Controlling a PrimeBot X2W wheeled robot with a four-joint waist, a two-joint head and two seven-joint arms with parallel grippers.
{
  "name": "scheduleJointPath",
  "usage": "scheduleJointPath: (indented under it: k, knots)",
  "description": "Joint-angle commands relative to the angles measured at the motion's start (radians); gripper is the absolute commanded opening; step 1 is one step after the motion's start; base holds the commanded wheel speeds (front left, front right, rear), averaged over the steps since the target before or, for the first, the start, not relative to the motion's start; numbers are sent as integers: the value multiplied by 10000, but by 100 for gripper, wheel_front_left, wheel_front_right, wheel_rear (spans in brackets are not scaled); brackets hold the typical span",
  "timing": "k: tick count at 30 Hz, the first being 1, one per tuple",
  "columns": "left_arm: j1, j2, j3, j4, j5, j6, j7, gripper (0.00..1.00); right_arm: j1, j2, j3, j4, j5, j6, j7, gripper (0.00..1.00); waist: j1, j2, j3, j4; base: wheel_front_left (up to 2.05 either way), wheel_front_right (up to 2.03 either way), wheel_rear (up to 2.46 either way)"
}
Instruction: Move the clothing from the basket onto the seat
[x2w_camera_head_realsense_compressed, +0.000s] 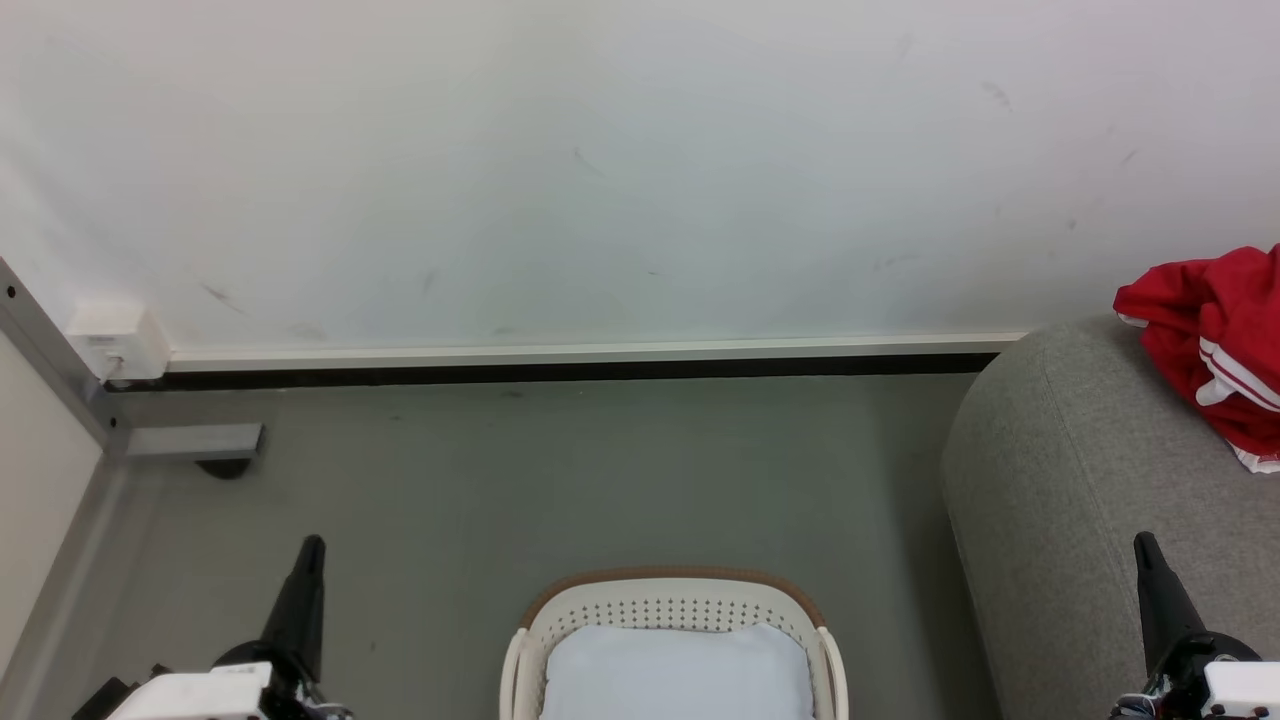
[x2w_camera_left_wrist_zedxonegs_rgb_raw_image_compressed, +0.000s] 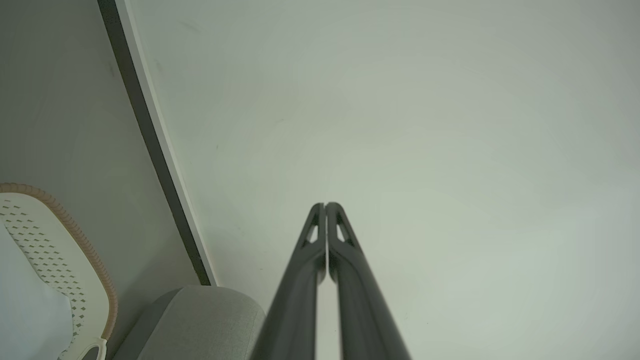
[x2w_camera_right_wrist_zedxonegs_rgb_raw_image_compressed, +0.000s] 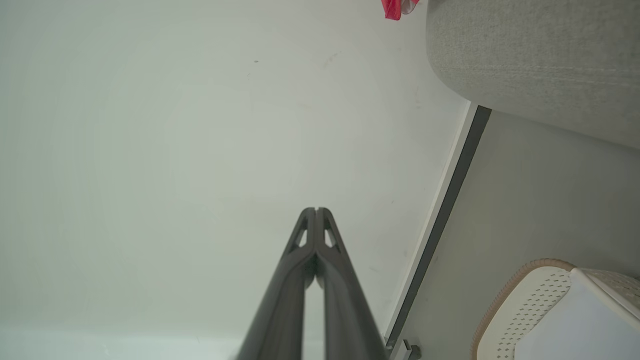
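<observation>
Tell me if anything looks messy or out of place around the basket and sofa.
Only the clothing: it lies crumpled in a heap on the sofa, not spread flat. The basket stands upright with its pad lying flat inside. The wall shows a few faint scuffs.

head camera high over the basket (x2w_camera_head_realsense_compressed: 672, 610), wall (x2w_camera_head_realsense_compressed: 600, 150) ahead; wrist cameras toward the same wall, basket alongside

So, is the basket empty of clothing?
Empty where visible: the basket shows its pale pad, no red; the clothing lies on the seat.
</observation>
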Motion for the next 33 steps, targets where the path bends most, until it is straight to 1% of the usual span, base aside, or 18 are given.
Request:
scheduleJointPath:
  k: [1,33]
  knots:
    - [-84,16,18,-36,-143,-11,35,0,-124,-74,-40,-60,15,-21,31,0,0,0,0,0,0,0,0]
    - [-84,16,17,-37,-144,-11,34,0,-124,-75,-39,-58,15,-21,31,0,0,0,0,0,0,0,0]
